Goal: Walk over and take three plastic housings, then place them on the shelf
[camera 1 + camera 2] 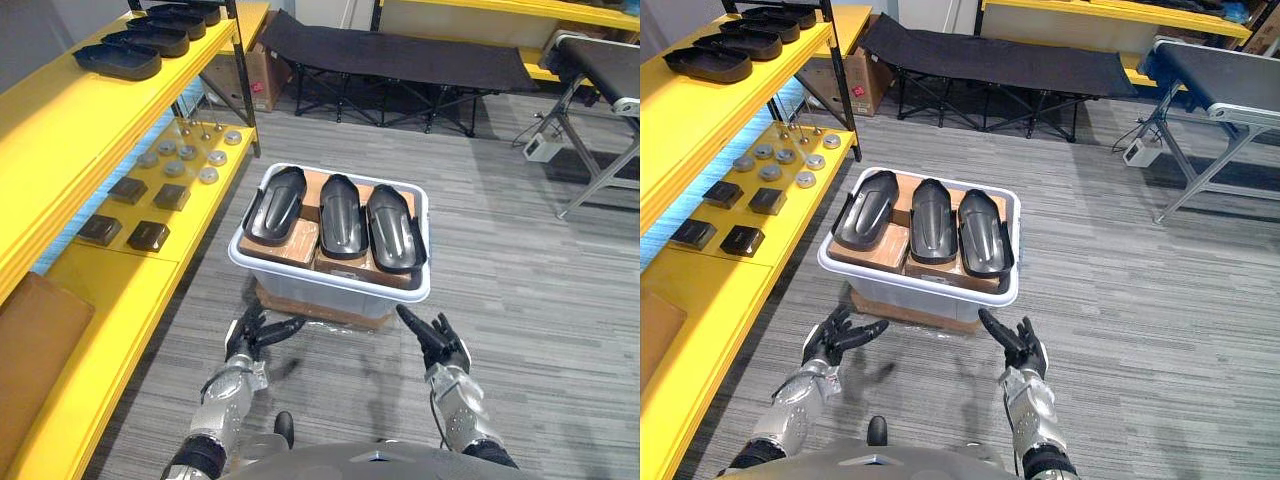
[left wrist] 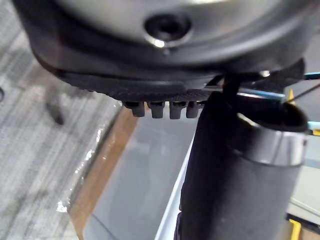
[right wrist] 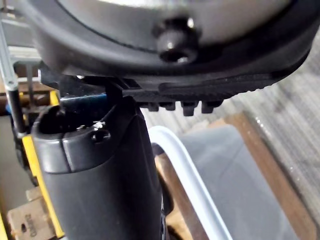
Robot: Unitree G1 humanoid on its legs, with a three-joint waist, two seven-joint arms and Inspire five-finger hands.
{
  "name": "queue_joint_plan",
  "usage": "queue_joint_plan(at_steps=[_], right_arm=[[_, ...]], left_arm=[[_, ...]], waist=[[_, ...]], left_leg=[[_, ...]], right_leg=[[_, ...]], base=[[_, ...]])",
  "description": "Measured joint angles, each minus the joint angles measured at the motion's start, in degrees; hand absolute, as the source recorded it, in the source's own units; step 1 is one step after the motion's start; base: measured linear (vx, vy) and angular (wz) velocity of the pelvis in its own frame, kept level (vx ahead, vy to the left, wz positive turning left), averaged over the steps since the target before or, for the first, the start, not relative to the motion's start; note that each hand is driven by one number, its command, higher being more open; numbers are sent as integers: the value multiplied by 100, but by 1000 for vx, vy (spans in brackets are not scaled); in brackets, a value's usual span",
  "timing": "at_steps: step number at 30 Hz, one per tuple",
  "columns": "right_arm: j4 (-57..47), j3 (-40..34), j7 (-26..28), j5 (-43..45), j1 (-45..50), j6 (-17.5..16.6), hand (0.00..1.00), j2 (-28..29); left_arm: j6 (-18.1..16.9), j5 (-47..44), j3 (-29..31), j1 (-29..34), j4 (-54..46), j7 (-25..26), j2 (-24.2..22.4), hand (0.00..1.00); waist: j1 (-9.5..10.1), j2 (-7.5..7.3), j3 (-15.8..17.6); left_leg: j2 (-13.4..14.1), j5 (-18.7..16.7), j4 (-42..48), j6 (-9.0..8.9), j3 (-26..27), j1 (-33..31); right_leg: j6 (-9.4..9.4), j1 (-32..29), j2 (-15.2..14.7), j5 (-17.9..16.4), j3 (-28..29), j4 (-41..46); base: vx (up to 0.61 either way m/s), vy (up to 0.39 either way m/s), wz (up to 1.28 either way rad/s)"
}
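Observation:
Three black plastic housings (image 1: 340, 216) lie side by side on brown boxes inside a white bin (image 1: 330, 283) that rests on a flat cardboard base on the floor. My left hand (image 1: 252, 336) hovers just short of the bin's near left corner, fingers spread and straight, holding nothing. On the other side my right hand (image 1: 437, 340) is level with the bin's near right corner, open too, its fingers pointing toward the rim. The left wrist view shows the bin's wall (image 2: 145, 185) close beyond the fingers. Several more black housings (image 1: 118, 60) sit on the top level of the yellow shelf (image 1: 60, 120).
The yellow shelf's lower level (image 1: 170, 210) holds several round metal discs and dark square blocks. A black folding cot (image 1: 390, 55) stands behind the bin. A conveyor on metal legs (image 1: 600, 110) is at the far right. Grey carpet lies open to the bin's right.

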Motion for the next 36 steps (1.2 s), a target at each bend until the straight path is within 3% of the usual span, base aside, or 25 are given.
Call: queue_joint_plan(at_steps=[12, 36], right_arm=[[-219, 111, 5, -14, 150, -206, 100, -30], [-219, 96, 192, -12, 305, -206, 100, -30]], left_arm=[[122, -69, -28, -87, -149, -44, 78, 100], [123, -126, 32, 139, -154, -328, 112, 100]], waist=[[-8, 63, 34], [8, 41, 57]], left_leg=[[29, 20, -1, 29, 89, 0], [26, 25, -1, 37, 81, -14]], right_leg=[[-13, -105, 0, -9, 100, 121], [-14, -114, 2, -10, 98, 115]], base=[[-31, -3, -4], [0, 0, 0]])
